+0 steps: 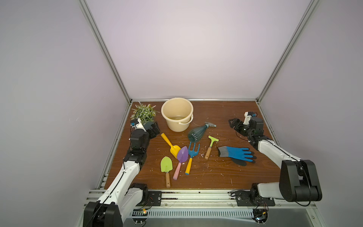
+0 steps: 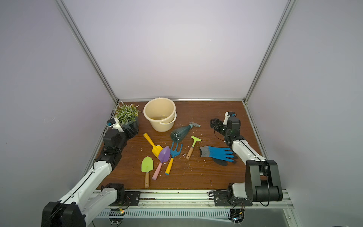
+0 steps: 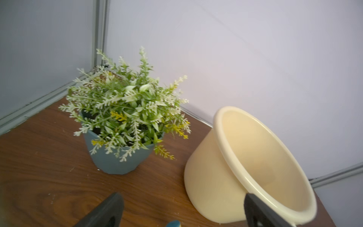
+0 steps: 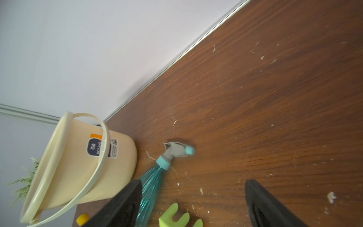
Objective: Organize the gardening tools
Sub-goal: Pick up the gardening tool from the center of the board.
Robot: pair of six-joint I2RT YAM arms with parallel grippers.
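Cream bucket [image 1: 176, 126] upright, only its bare bottom showing inside. Blue pot [image 3: 115, 163] beside the bucket holds the plant [image 1: 145, 113]. Tools lie before the bucket: spray bottle [image 1: 196, 132] nearest, then yellow scoop [image 1: 170, 145], lime hoe [image 1: 211, 144], blue fork [image 1: 193, 150], purple trowel [image 1: 182, 154], lime trowel [image 1: 166, 164]. Left gripper [image 3: 181, 198] near the bucket, spread, empty; right gripper [image 4: 193, 182] likewise, well apart from it.

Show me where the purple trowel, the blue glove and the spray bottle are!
purple trowel [image 1: 182, 154]: in a top view, on its blade.
blue glove [image 1: 238, 153]: in a top view, on its palm.
spray bottle [image 4: 152, 182]: in the right wrist view, on its ribbed teal body.
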